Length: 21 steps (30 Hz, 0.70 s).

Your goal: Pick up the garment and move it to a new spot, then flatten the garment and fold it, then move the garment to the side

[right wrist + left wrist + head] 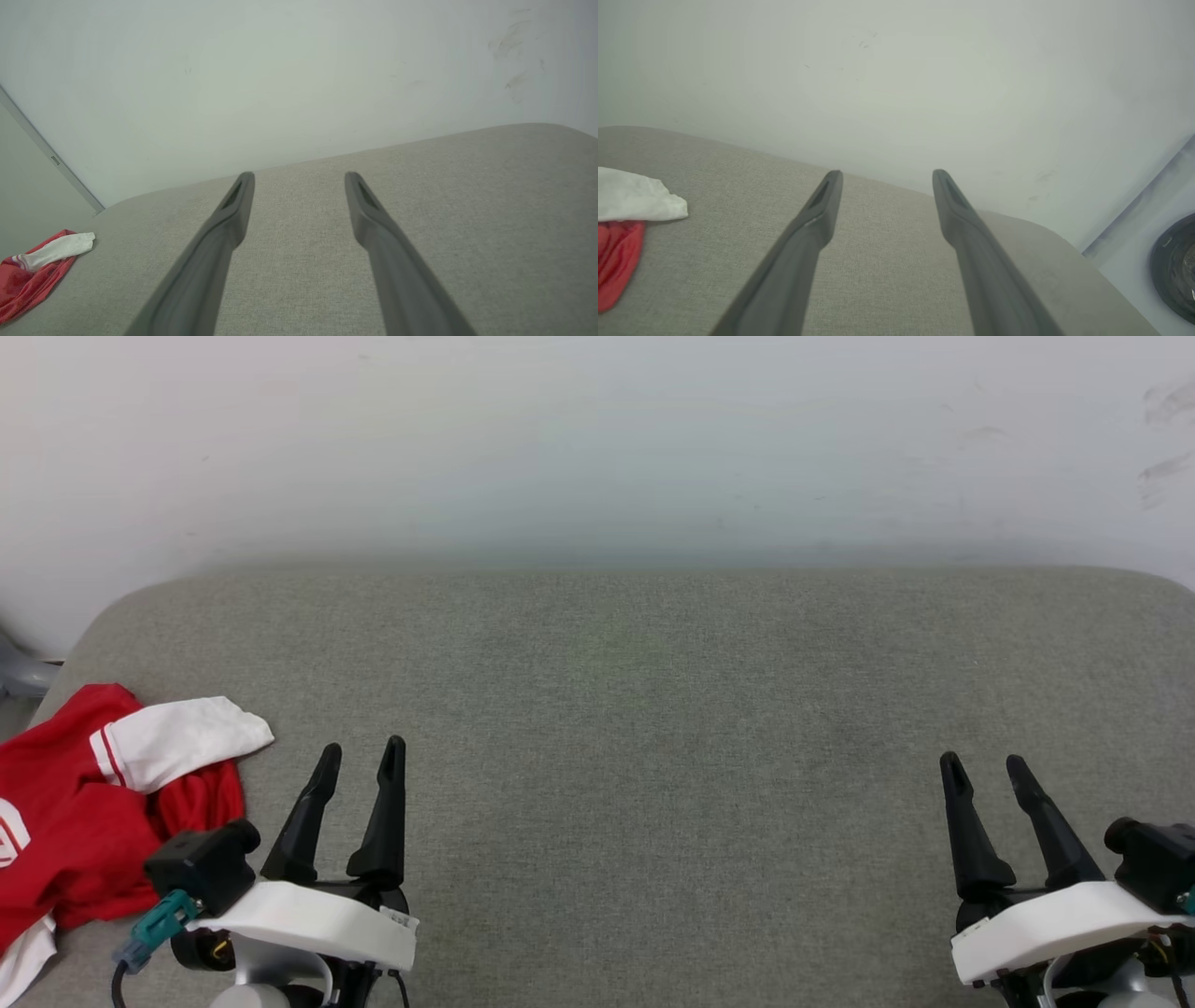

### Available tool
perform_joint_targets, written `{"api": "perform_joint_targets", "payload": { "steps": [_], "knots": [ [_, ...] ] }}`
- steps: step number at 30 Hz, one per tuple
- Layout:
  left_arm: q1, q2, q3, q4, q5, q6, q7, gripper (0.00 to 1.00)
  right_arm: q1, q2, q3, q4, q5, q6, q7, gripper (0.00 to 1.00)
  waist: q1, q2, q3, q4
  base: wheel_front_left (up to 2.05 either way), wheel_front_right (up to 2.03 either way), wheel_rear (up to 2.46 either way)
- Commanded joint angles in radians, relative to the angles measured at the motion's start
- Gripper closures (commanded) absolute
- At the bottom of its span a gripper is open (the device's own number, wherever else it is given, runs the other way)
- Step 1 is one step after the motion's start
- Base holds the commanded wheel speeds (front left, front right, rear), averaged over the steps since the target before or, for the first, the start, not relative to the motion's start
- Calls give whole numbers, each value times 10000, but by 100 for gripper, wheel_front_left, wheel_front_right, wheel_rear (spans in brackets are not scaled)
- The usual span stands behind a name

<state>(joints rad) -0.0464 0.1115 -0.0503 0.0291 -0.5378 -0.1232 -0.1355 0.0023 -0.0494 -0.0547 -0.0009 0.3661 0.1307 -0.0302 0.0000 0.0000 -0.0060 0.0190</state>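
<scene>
Head view: red jersey shirt bunched at the left edge of the grey upholstered surface, just beside left hand. Both hands wide open, empty; right hand well apart. Risk: pinching only the loose white sleeve, shirt slides off the edge

garment: cut off by the head view's left and bottom edges; print mostly out of frame, unreadable.
garment, left wrist view: cut by left edge.
dark round thing: cut by right edge, unidentifiable.
grey shape: cut by left edge, unidentifiable.
</scene>
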Motion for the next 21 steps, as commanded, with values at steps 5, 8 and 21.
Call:
{"api": "perform_joint_targets", "payload": {
  "steps": [5,8,21],
  "knots": [
    [37,144,-137,-50,800,72,-212,0,98,-14,-95,-367,-805,0,109,0,0,0,-15,22,0,0,0],
    [69,206,-210,34,1139,94,-297,0,157,-14,-160,-444,-1092,0,189,0,0,0,-29,30,0,0,0],
    [59,327,-468,313,2285,144,-594,0,396,-15,-196,-695,-2042,-1,380,0,0,0,-35,48,0,0,0]
  ]
}}
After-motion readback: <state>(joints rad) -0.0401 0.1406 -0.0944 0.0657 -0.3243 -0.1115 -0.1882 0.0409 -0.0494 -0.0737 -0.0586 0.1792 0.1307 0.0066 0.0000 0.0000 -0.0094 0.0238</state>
